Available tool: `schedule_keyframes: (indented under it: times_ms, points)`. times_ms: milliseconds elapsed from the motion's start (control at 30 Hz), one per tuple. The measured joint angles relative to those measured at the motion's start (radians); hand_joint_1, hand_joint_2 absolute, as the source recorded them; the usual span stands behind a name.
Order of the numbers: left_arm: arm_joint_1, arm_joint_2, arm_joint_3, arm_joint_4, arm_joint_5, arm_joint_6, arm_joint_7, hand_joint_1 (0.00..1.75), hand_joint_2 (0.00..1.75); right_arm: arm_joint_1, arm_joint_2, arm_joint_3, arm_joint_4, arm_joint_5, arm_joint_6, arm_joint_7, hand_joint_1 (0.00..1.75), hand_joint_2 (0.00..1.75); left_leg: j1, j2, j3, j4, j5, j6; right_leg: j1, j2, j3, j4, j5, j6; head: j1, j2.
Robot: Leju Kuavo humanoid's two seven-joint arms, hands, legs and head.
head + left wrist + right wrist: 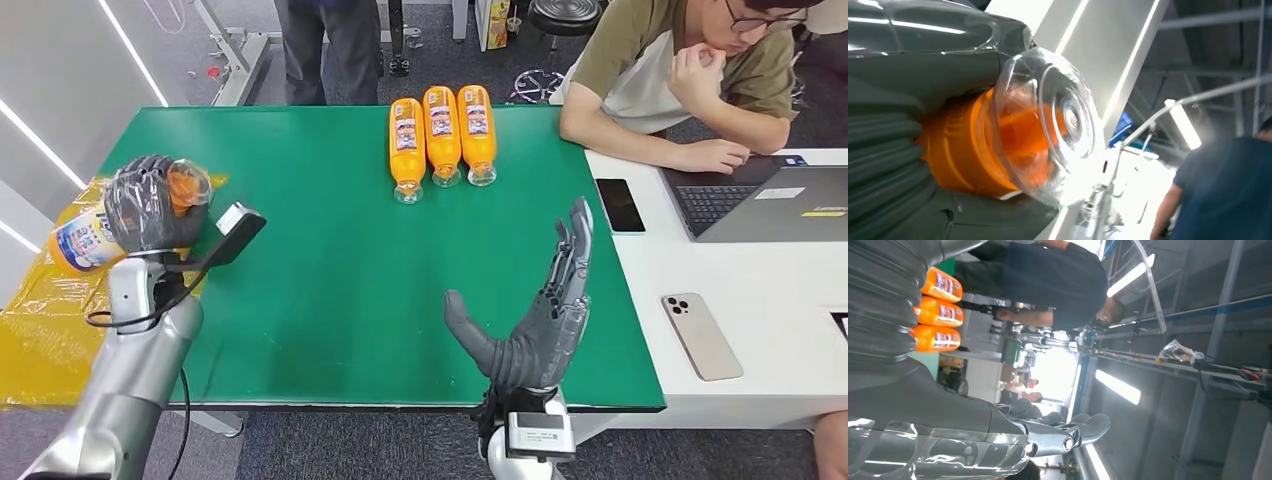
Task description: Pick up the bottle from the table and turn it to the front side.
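My left hand (150, 205) grips an orange bottle (90, 238) with a white label, lifted over the table's left edge above yellow plastic. Its clear cap end (188, 187) points toward the table; its base sticks out to the left. In the left wrist view the clear cap (1048, 125) and orange neck (960, 150) sit in front of the grey fingers (883, 150). My right hand (540, 310) hovers open over the near part of the green table (320, 260), fingers stretched forward, thumb out to the left. The right wrist view has its fingertips (1088, 426) extended, holding nothing.
Three orange bottles (441, 137) lie side by side at the far middle of the table, caps toward me. A white desk (760, 300) on the right carries a laptop (770, 200) and two phones (619, 204). A person (680, 80) sits there; another stands behind the table (325, 50).
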Motion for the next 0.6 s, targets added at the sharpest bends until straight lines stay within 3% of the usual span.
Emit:
schedule_keyframes:
  times_ms: [233, 433, 600]
  points:
    - [-0.12, 0.014, -0.011, 0.176, -0.042, -0.024, 0.019, 1.75, 1.75, 0.001, 0.002, -0.005, -0.014, 0.011, 0.0, 0.001, 0.0, 1.75, 0.0, 0.001, 0.0, 0.0, 0.0, 0.0, 0.0, 0.002, -0.001, 0.0, 0.0, 0.0, 0.0, 0.0]
    - [-0.145, 0.016, -0.031, 0.233, -0.08, -0.039, 0.042, 1.75, 1.75, 0.001, 0.002, -0.005, -0.018, 0.011, 0.0, -0.001, 0.0, 1.75, 0.0, 0.001, 0.0, 0.0, 0.0, 0.0, 0.0, 0.002, -0.001, 0.0, 0.0, 0.0, 0.0, 0.0]
    - [-0.165, 0.025, -0.073, 0.275, -0.171, -0.135, 0.09, 1.75, 1.75, 0.001, 0.002, -0.005, -0.025, 0.009, 0.0, 0.001, 0.0, 1.75, 0.0, 0.001, 0.0, -0.001, 0.0, 0.0, 0.0, 0.001, 0.0, 0.0, 0.0, 0.0, 0.0, 0.0]
